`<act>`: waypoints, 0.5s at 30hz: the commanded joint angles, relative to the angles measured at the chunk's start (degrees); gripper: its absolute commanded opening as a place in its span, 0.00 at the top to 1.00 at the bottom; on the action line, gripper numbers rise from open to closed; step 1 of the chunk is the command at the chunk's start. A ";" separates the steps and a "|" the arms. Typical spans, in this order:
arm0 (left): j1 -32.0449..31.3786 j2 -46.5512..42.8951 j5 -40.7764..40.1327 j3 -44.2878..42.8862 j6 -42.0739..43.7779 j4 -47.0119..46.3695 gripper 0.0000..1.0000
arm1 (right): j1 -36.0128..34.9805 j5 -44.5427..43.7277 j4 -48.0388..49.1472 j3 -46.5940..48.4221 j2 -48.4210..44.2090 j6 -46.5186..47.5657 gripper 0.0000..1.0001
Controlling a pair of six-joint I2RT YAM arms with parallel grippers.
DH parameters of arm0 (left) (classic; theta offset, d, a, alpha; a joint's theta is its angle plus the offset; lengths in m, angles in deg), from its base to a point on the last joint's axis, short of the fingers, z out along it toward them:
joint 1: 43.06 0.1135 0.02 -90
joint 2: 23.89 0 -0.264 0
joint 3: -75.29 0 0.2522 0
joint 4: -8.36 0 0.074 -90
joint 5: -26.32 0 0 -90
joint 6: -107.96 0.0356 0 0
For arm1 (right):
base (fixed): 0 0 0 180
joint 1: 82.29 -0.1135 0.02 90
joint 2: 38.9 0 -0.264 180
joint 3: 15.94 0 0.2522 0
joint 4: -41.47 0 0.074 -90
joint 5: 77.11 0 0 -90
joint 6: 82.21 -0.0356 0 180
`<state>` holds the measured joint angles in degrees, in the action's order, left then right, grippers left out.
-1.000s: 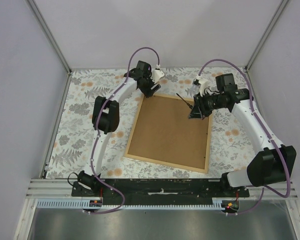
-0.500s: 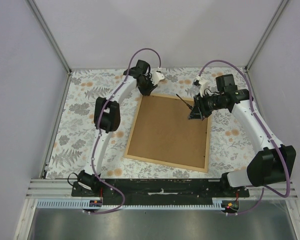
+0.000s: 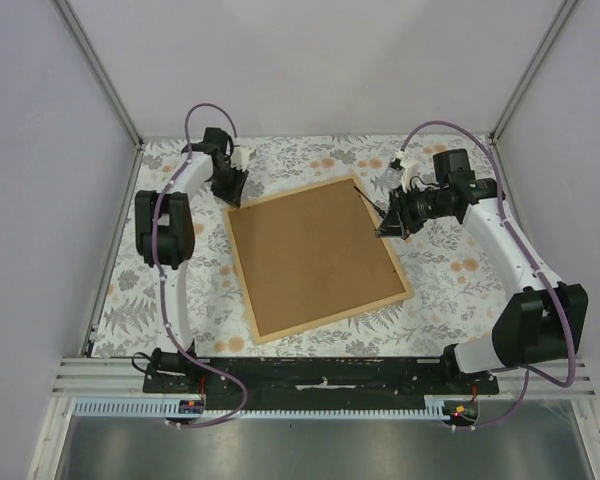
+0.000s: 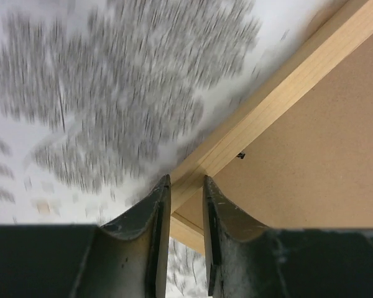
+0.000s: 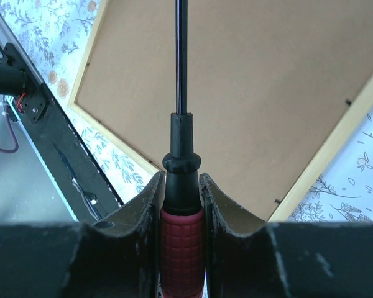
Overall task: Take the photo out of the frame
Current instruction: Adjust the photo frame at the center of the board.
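- Screwdriver (image 5: 182,239): red ribbed grip, black collar, dark shaft running straight to the top edge of the right wrist view.
- Cloth (image 3: 130,290) printed with grey leaves and orange flowers surrounds the brown board in the middle of the top view.
- Black strip (image 3: 320,372) lies below it.

The tabletop (image 3: 130,290) in front of my arms has a white covering printed with grey leaves and small orange flowers. Only the frame (image 3: 315,255) lies flat on it, face down, with its brown back board up inside thin light-wood strips. It sits near the middle, skewed to the tabletop's edges, with the floral pattern showing on every side.
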<state>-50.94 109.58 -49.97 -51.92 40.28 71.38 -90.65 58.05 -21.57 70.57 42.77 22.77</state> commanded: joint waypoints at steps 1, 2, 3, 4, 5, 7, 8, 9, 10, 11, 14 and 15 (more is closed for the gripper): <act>0.50 -7.68 -5.72 16.39 -14.75 1.73 0.70 | 2.11 1.76 4.27 -1.21 1.82 -3.20 1.00; 0.50 -9.79 -5.54 19.29 -16.25 1.20 0.70 | 2.38 2.11 4.54 -1.38 2.26 -3.64 1.00; 0.50 -11.63 -4.85 21.58 -17.74 0.67 0.70 | 2.73 2.29 4.80 -1.47 2.79 -3.99 1.00; 0.50 -13.13 -4.06 24.21 -18.80 0.41 0.70 | 3.00 2.47 4.89 -1.56 3.14 -4.17 1.00; 0.41 -14.54 -3.09 26.41 -20.12 0.32 0.70 | 3.09 2.47 4.98 -1.65 3.41 -4.17 1.00; 0.32 -17.00 0.85 31.42 -21.71 -0.56 0.69 | 3.26 2.21 5.15 -1.82 3.76 -4.09 1.00; -0.20 -18.93 1.57 33.36 -21.80 -1.96 0.67 | 3.18 2.21 5.16 -1.82 3.94 -4.00 1.00; -0.55 -19.99 1.66 34.86 -21.71 -2.58 0.65 | 3.26 2.21 4.98 -1.74 4.20 -3.82 1.00; -0.65 -20.61 2.97 35.40 -21.71 -2.58 0.64 | 3.35 1.94 4.89 -1.74 4.55 -3.73 1.00; -0.65 -21.05 5.33 35.40 -21.71 -2.24 0.63 | 3.26 1.33 4.72 -1.65 5.07 -3.56 1.00; -2.05 -22.46 8.77 35.49 -21.54 -1.71 0.60 | 3.26 -3.13 4.63 -1.56 7.09 -3.56 1.00; -2.92 -22.90 10.18 35.75 -21.54 -1.71 0.58 | 3.18 -4.72 4.63 -1.56 7.97 -3.82 1.00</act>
<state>-51.38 88.40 -47.74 -17.85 22.01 68.71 -87.44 57.83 -18.42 68.62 48.16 19.34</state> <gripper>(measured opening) 0.392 0.327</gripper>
